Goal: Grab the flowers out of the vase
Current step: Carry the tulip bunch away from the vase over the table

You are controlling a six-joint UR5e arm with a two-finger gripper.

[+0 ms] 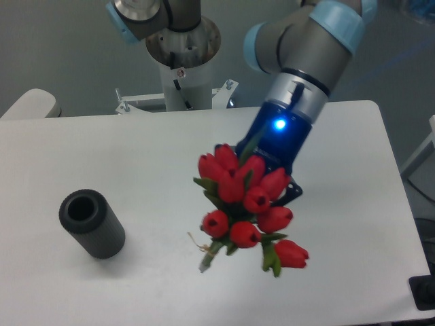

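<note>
The flowers (248,204), a bunch of red closed tulip buds with green leaves, hang in the air over the middle of the white table (136,156). Their stem ends (207,258) point down and to the left. My gripper (272,178) reaches in from the upper right with a blue light lit on its body. Its fingers are mostly hidden behind the buds and appear shut on the bunch. The vase (92,223), a dark ribbed cylinder with a hollow centre, stands alone at the left, well apart from the flowers.
The arm's base (182,54) stands behind the table's back edge. A beige rounded object (30,103) sits off the far left corner. A black item (425,292) is at the right front edge.
</note>
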